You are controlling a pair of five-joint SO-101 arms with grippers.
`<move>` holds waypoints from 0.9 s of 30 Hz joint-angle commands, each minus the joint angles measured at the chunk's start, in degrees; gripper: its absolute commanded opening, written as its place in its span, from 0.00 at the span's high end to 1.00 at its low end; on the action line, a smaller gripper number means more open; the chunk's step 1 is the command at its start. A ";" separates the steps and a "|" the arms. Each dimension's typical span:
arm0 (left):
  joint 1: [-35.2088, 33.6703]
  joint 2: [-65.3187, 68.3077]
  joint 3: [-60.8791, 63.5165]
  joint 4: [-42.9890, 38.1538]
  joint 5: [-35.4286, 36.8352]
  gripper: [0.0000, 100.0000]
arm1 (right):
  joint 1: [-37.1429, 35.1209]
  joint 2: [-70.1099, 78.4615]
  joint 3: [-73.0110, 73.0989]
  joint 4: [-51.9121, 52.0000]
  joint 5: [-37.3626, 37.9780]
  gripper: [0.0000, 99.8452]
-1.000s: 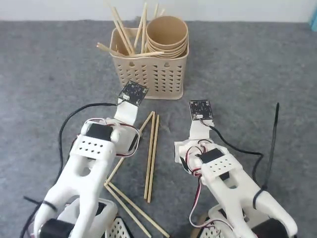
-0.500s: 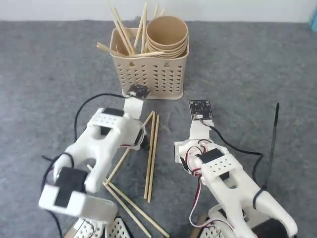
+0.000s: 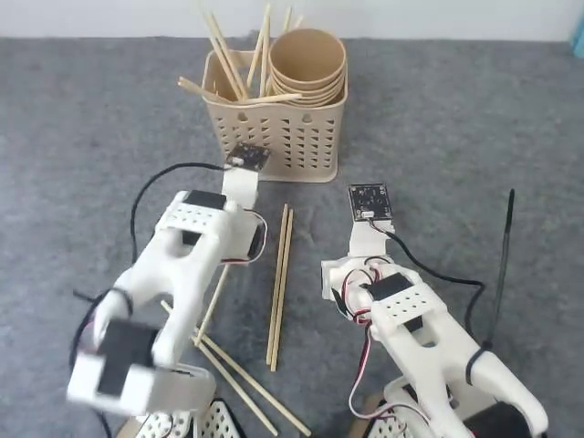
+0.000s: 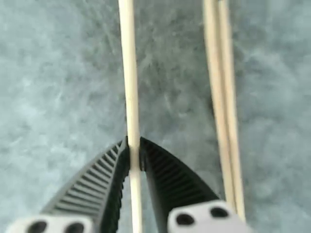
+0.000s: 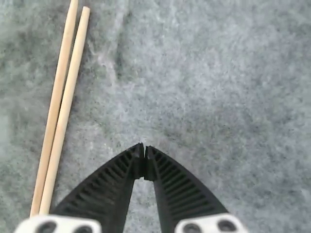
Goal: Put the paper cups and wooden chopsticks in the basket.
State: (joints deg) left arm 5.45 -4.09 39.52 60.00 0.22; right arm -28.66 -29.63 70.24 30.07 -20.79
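The left arm has swung forward and dropped over the slanted chopstick [image 4: 127, 73] during the last second. Its pincer [image 4: 132, 143] now pinches that stick between its tips, with the grey worktop [image 3: 456, 119] close beneath. In the high view the stick's lower stretch [image 3: 213, 306] lies about where it lay a second ago, so it looks gripped but not yet lifted. Its upper end is hidden under the arm.

The right arm has not moved. Its pincer [image 5: 144, 148] is closed on nothing, hanging over bare worktop just beside the pair of chopsticks [image 3: 279, 283] that lies straight between the two arms.

The basket [image 3: 283, 137] stands at the far side, already holding the stack of paper cups [image 3: 308, 59] and several chopsticks [image 3: 228, 55] that lean out over its rim. No cup is left on the worktop.

The cups look done, and the gripped stick is the next to go in. After it there remain the pair and two crossed chopsticks [image 3: 246, 383] near the arm bases.
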 commanded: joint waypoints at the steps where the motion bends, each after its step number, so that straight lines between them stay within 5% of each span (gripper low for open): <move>1: -0.53 -16.35 0.13 6.33 0.70 0.99 | 0.48 -2.07 -0.53 0.75 0.88 0.99; 9: -0.97 -42.02 18.15 -1.05 0.79 0.99 | 0.22 -2.07 -0.53 0.75 0.79 0.99; 15: -14.86 -57.23 31.16 -13.98 0.88 0.99 | 0.22 -2.15 -0.79 0.22 0.79 0.99; 22: -21.19 -51.60 41.45 -25.76 0.88 0.99 | -0.13 -1.45 -6.24 0.84 1.05 0.92; 27: -25.05 -42.02 35.38 -27.60 3.08 0.99 | -5.14 -1.45 -10.20 0.84 0.88 0.87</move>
State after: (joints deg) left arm -16.79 -52.97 79.96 34.51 0.84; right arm -31.21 -29.63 64.70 30.42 -20.79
